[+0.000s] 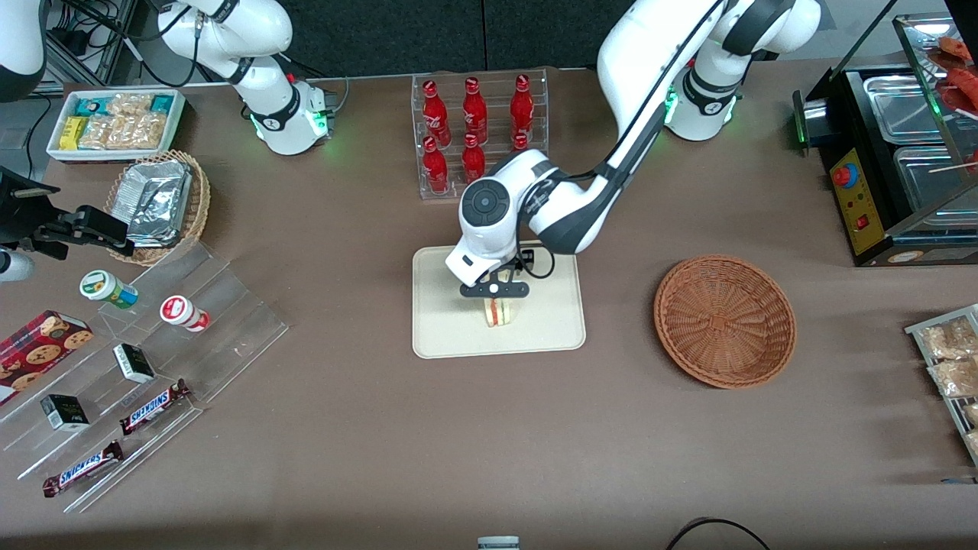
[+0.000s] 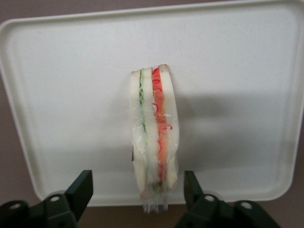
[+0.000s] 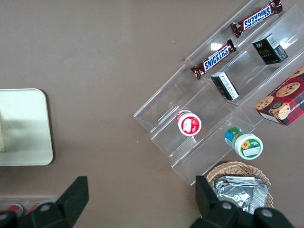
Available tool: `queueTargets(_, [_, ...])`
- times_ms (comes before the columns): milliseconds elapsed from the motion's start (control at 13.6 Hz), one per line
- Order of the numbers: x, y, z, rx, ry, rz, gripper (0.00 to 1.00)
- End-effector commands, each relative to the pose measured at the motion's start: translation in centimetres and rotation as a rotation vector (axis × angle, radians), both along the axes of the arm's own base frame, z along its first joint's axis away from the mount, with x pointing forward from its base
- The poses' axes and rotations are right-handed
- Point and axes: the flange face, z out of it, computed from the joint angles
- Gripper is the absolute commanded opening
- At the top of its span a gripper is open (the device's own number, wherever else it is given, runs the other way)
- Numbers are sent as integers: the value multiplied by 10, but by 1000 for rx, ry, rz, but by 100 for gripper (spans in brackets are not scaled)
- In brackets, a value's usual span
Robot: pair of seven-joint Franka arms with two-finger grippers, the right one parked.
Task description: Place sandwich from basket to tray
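The sandwich [image 1: 498,312] [image 2: 155,137] stands on its edge on the cream tray [image 1: 451,336] [image 2: 71,95], wrapped in clear film, with its red, orange and green filling lines showing. My left gripper [image 1: 495,293] [image 2: 137,180] is well above the tray, clear of the sandwich. It is open: a black finger stands on each side [image 2: 81,189] with a gap between them. The reddish-brown basket [image 1: 724,321] sits beside the tray toward the working arm's end, with nothing in it.
A clear rack of red bottles [image 1: 477,134] stands just farther from the front camera than the tray. Toward the parked arm's end are a stepped clear display [image 1: 153,344] with snacks, a tan basket of foil packets [image 1: 160,202] and a white bin [image 1: 114,122]. A food warmer [image 1: 901,153] stands at the working arm's end.
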Motion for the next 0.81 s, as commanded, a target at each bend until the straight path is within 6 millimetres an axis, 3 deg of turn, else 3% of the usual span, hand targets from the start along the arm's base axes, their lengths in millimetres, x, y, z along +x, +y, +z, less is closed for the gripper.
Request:
queueTargets(0, [8,20,54,-24,2,52,100])
queueTargets(147, [12,42,97,-9,5,79,100])
queueTargets(368, [24,101,168,5,34,144,99])
queueTargets(515, [27,133,198,25,44,179,100])
queueTargets(735, [47,209,236,11,80,124,100])
